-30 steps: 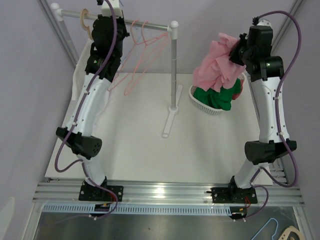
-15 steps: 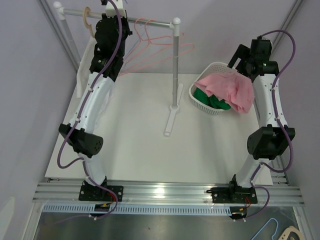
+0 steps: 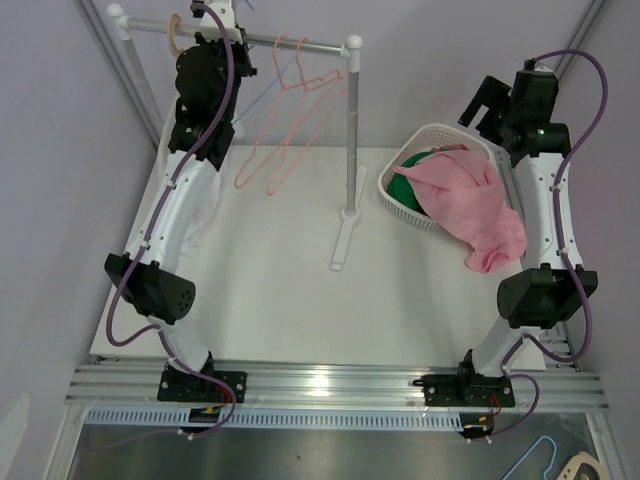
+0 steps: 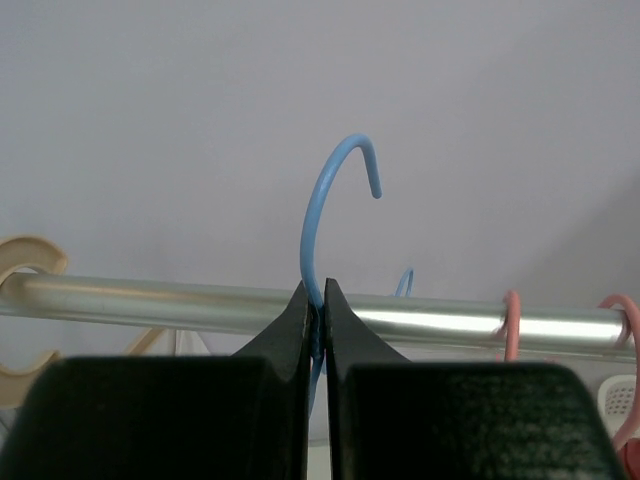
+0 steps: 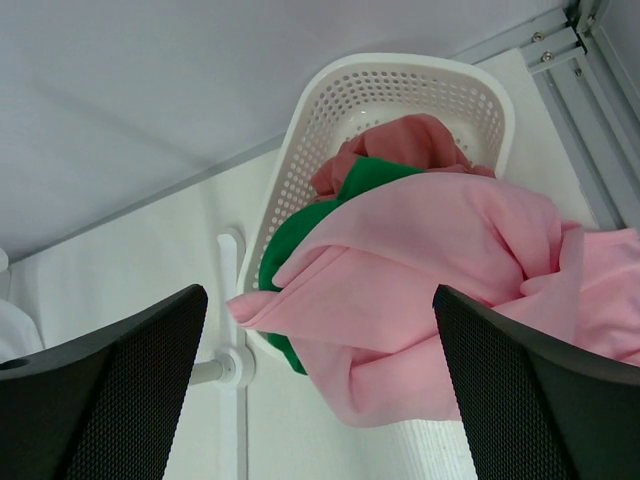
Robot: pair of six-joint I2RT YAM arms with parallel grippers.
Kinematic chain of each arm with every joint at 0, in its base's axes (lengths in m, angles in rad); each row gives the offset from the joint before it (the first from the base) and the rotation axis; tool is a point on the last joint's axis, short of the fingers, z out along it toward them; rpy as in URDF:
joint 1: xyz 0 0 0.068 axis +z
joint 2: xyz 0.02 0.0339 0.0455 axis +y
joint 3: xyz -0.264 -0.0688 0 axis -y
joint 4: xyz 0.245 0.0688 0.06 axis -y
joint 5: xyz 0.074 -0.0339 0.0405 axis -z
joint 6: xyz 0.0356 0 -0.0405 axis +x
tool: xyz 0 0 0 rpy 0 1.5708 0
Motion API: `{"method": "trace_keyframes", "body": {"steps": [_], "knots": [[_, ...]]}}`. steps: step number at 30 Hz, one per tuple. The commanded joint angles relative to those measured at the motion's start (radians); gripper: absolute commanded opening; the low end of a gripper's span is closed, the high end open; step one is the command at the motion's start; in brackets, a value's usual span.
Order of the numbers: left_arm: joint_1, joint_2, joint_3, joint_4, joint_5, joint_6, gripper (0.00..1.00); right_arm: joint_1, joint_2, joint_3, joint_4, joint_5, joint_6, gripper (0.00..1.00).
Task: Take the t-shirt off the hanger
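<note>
Removal looks done: pink t-shirt (image 3: 470, 195) draped over white perforated basket (image 3: 430, 135) rim, off hanger. Above, right end effector (image 5: 318, 295) released; left end effector (image 4: 315, 320) clenched on blue wire hanger (image 4: 305, 230).

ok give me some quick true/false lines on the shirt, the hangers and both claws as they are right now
1. The left claw is shut on the hook of the blue hanger. True.
2. The pink t-shirt hangs on the rail. False: it lies draped over the rim of the white basket, one end trailing onto the table.
3. The right claw is open and holds nothing. True.
4. The basket has only the pink t-shirt in it. False: a green garment lies under the t-shirt.
5. Pink hangers are hooked on the rail. True.
</note>
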Motion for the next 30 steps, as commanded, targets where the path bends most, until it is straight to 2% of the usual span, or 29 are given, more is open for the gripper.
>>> {"method": "trace_keyframes", "body": {"steps": [1, 12, 18, 23, 27, 29, 30], "knots": [[0.007, -0.015, -0.083, -0.123, 0.041, -0.029, 0.01, -0.005, -0.034, -0.013, 0.039, -0.035, 0.012, 1.0], [0.007, -0.115, -0.23, -0.072, 0.038, -0.057, 0.01, -0.004, -0.034, -0.05, 0.059, -0.078, 0.005, 0.99], [0.007, -0.054, -0.149, -0.117, 0.052, -0.052, 0.01, 0.002, -0.037, -0.062, 0.065, -0.085, 0.002, 0.99], [0.002, -0.055, -0.149, -0.123, 0.104, -0.107, 0.01, 0.005, -0.026, -0.053, 0.051, -0.096, -0.014, 0.99], [-0.017, -0.08, -0.156, -0.127, 0.118, -0.101, 0.01, 0.018, 0.02, -0.01, -0.05, -0.017, -0.044, 1.0], [-0.024, -0.089, -0.161, -0.134, 0.123, -0.095, 0.01, 0.018, 0.023, -0.053, -0.07, 0.014, -0.037, 0.99], [-0.027, -0.095, -0.17, -0.134, 0.136, -0.095, 0.05, 0.016, 0.02, -0.077, -0.064, 0.016, -0.034, 1.0]]}}
